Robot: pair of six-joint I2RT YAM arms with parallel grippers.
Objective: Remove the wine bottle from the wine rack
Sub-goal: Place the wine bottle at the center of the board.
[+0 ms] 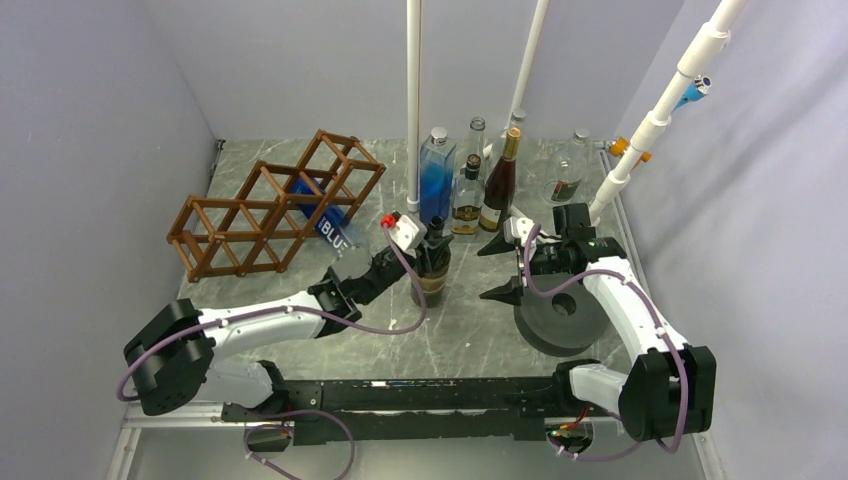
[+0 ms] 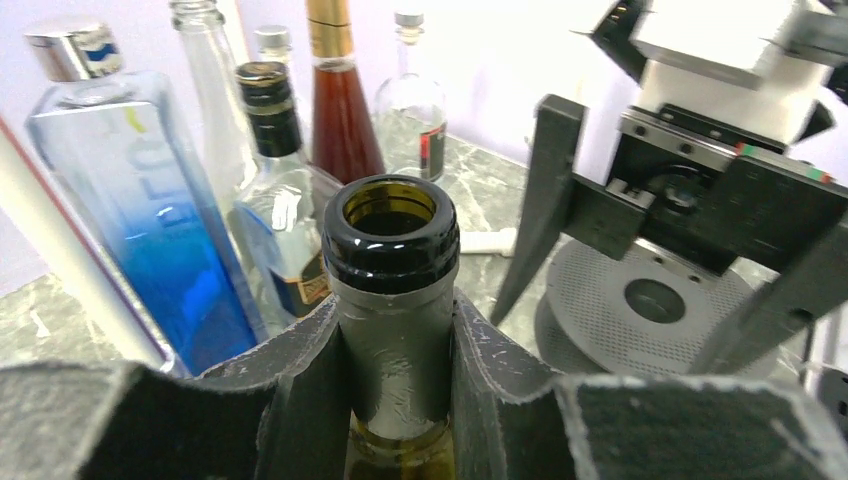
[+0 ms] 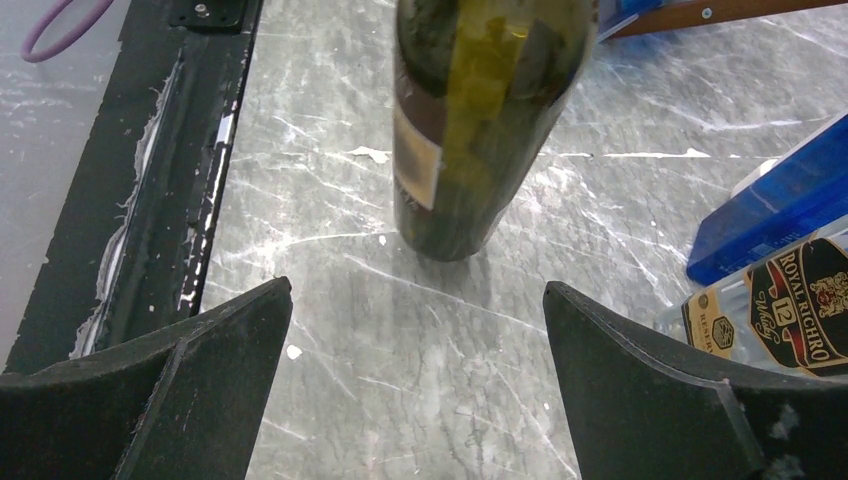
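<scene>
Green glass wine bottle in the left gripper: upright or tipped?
Upright: the wine bottle hangs over the grey marbled table, neck in the left gripper.

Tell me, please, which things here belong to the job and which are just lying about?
Job:
- rack
- wine bottle, held over the table
- left claw, shut on its neck

Lying about:
- blue bottle in the rack
- upright bottles at the back
- grey disc
- right claw, open, holding nothing
</scene>
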